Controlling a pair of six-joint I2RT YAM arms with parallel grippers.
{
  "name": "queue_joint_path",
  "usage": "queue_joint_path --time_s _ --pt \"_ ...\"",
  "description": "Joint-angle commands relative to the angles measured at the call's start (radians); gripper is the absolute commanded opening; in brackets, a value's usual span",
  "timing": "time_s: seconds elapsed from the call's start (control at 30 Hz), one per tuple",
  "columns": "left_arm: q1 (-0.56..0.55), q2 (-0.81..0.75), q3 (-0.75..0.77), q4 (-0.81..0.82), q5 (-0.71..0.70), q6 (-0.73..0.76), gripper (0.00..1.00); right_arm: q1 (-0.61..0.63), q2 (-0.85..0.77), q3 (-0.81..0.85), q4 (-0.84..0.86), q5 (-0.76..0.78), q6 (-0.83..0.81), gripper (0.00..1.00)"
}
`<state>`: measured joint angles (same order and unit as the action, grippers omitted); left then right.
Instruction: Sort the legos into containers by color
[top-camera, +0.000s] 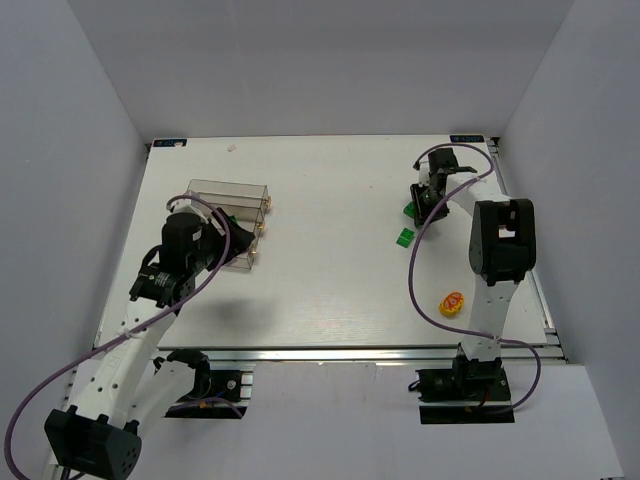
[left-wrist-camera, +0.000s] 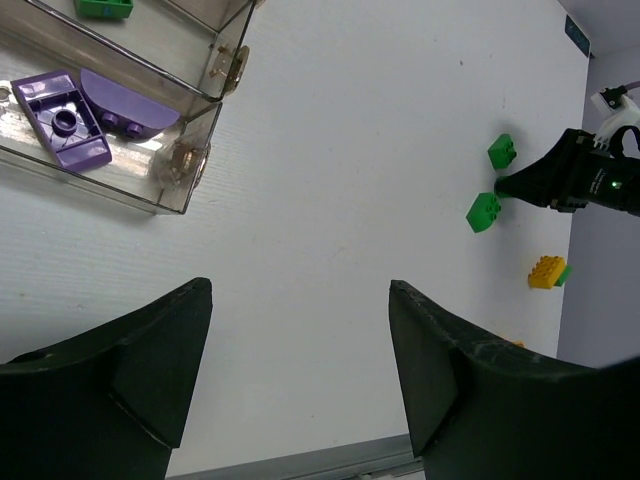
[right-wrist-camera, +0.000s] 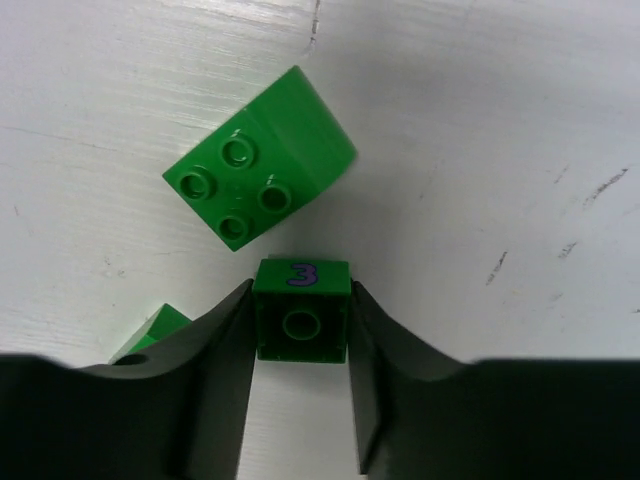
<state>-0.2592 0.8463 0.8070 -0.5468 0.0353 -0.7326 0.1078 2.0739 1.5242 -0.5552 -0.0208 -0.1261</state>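
The clear containers (top-camera: 228, 200) stand at the left. In the left wrist view the near box (left-wrist-camera: 150, 195) holds two purple legos (left-wrist-camera: 65, 125) and the box behind it holds a green one (left-wrist-camera: 105, 8). My left gripper (left-wrist-camera: 300, 300) is open and empty, hovering beside the containers (top-camera: 222, 238). My right gripper (right-wrist-camera: 302, 330) is shut on a green lego marked with a purple 3 (right-wrist-camera: 302, 300), low over the table at the far right (top-camera: 413, 207). A green four-stud lego (right-wrist-camera: 262, 165) lies just beyond it. Another green lego (top-camera: 404, 237) lies nearer.
A yellow-orange lego (top-camera: 452, 304) lies near the right arm's base and also shows in the left wrist view (left-wrist-camera: 547, 272). A corner of a green piece (right-wrist-camera: 150, 328) shows beside the right gripper's left finger. White walls enclose the table on three sides.
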Motion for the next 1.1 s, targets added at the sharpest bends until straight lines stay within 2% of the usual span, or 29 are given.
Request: queue_joint_path --time_s 0.0,0.03,0.07,0.17,0.27,0.33,0.37,0.4,0.47,0.5,0.6,0.7,0.87,0.93,1.07 --pt "-0.003 -0.029 -0.02 0.016 0.026 -0.033 0.81 0.0 -0.015 0.007 0.018 0.032 0.019 0.37" --pt "-0.003 -0.032 -0.02 0.018 0.031 -0.036 0.81 0.0 -0.018 0.005 0.017 0.032 0.005 0.3" --pt "-0.003 -0.035 -0.022 0.016 0.032 -0.036 0.81 0.003 -0.024 0.005 0.014 -0.005 -0.007 0.15" --pt "-0.003 -0.049 -0.023 0.019 0.037 -0.034 0.81 0.012 -0.06 0.011 0.006 -0.079 -0.075 0.0" --pt "-0.003 -0.073 -0.028 0.021 0.038 -0.036 0.81 0.042 -0.121 0.036 0.0 -0.241 -0.194 0.0" --pt "-0.003 -0.09 -0.034 0.03 0.043 -0.034 0.81 0.091 -0.176 0.059 -0.011 -0.397 -0.275 0.0" --pt "-0.003 -0.108 -0.041 0.039 0.046 -0.036 0.82 0.111 -0.201 0.073 -0.026 -0.507 -0.379 0.0" --pt "-0.003 -0.118 -0.046 0.041 0.046 -0.036 0.82 0.172 -0.208 0.102 -0.037 -0.552 -0.423 0.0" --pt "-0.003 -0.133 -0.057 0.056 0.049 -0.036 0.82 0.217 -0.215 0.126 -0.046 -0.635 -0.518 0.0" --pt "-0.003 -0.144 -0.057 0.057 0.049 -0.037 0.82 0.29 -0.204 0.157 -0.043 -0.709 -0.539 0.0" --pt "-0.003 -0.161 -0.048 0.045 0.046 -0.036 0.82 0.389 -0.134 0.22 0.01 -0.8 -0.535 0.0" --pt "-0.003 -0.187 -0.032 0.016 0.028 -0.04 0.82 0.53 0.005 0.428 0.127 -0.73 -0.37 0.0" --pt "-0.003 -0.245 -0.02 -0.044 0.003 -0.059 0.82 0.616 0.265 0.707 0.274 -0.588 -0.097 0.0" --pt "-0.003 -0.265 -0.016 -0.074 0.0 -0.063 0.82 0.638 0.288 0.69 0.407 -0.536 -0.034 0.0" --pt "-0.003 -0.3 -0.012 -0.116 -0.006 -0.074 0.82 0.703 0.305 0.613 0.622 -0.45 -0.033 0.0"
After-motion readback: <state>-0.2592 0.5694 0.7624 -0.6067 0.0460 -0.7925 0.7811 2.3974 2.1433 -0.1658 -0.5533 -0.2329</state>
